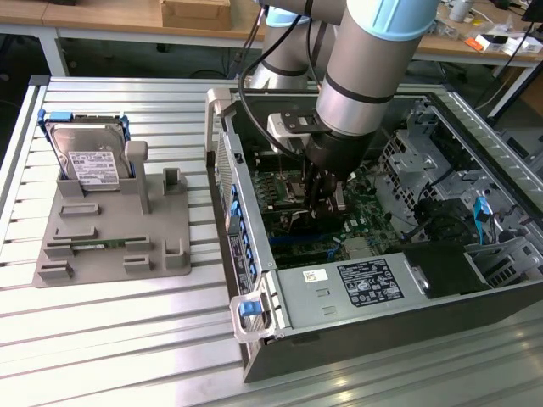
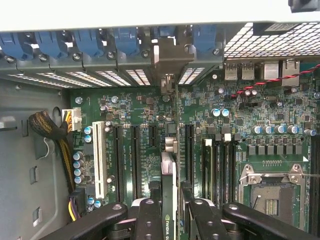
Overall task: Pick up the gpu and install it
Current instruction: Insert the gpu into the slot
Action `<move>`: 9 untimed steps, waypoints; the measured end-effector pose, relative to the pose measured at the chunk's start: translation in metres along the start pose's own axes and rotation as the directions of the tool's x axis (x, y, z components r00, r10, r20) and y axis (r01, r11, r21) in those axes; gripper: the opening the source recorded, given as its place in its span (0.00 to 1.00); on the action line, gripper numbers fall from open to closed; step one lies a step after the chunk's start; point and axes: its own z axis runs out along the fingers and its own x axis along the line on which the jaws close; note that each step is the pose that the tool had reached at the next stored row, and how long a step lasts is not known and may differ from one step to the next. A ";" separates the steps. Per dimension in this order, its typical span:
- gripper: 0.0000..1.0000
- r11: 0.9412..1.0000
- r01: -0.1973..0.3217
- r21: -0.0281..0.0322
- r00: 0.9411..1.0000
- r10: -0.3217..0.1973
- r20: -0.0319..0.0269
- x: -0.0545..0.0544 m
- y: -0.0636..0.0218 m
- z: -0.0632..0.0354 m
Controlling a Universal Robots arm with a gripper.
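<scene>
fingers (image 2: 169, 210) clamp gpu (image 2: 168, 170) edge-on, motherboard (image 2: 140, 107) beneath

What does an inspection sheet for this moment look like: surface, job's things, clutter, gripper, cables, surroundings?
Surface: slatted metal table carrying an open computer case.
Job's things: gpu held edge-on over the motherboard slots, bracket toward the rear openings.
Clutter: grey fixture tray with a hard drive standing in it.
Gripper: gripper shut on the gpu, inside the case.
Cables: yellow-black bundle; red-black twisted pair.
Surroundings: wooden benches behind.
</scene>
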 end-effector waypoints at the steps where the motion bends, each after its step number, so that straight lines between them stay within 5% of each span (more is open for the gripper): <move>1: 0.26 1.000 0.000 0.000 1.000 0.000 0.000 0.000 0.0000 0.0000; 9: 0.26 1.000 0.000 0.000 1.000 0.000 0.001 0.000 0.0001 -0.0023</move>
